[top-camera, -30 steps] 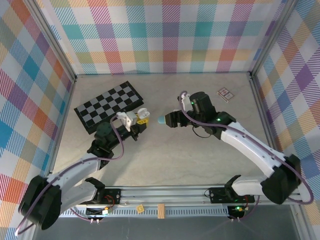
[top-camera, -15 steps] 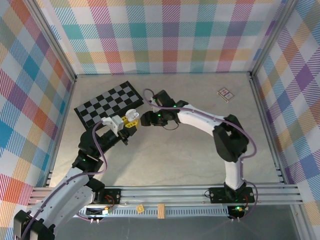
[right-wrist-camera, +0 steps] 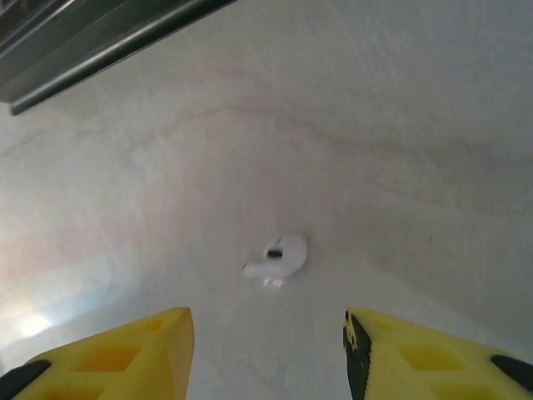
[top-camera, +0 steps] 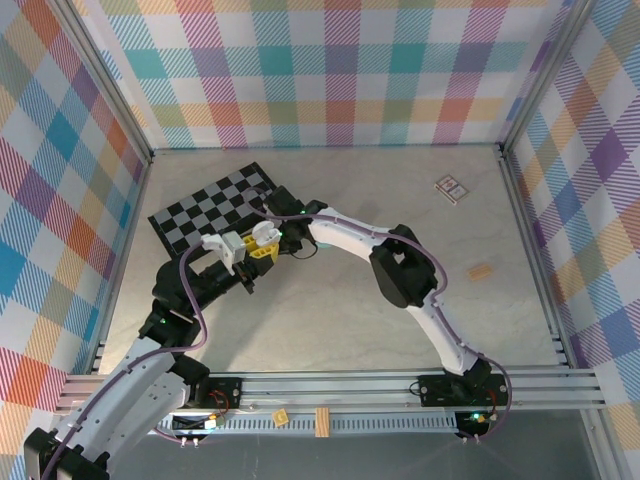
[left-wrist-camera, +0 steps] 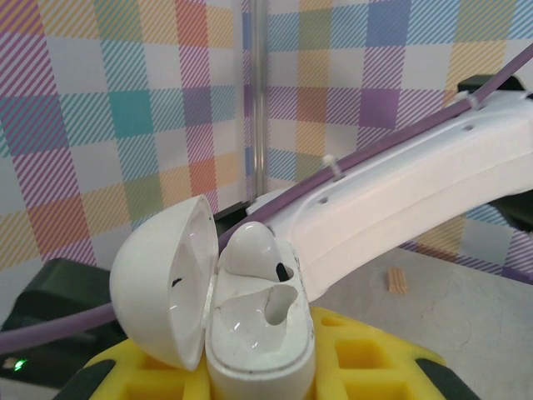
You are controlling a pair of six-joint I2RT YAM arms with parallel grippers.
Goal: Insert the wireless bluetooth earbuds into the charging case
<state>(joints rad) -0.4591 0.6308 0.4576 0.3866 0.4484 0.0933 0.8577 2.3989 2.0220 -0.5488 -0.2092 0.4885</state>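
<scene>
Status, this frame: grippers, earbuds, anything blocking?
Left gripper shut on open charging case, seated earbud inside. Right gripper open over loose earbud on table. Nothing blocking.

The charging case [left-wrist-camera: 250, 342] is smooth, glossy white plastic, as is the earbud [left-wrist-camera: 250, 248] seated in it. The yellow pads [right-wrist-camera: 117, 354] of the right gripper [right-wrist-camera: 266, 333] look matt, perhaps foam. The table [right-wrist-camera: 375, 125] is matt, pale and faintly veined like stone.

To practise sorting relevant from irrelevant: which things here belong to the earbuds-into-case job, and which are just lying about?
Job: charging case; seated earbud; loose earbud on the table.
Lying about: chessboard; wooden block; small card.
</scene>
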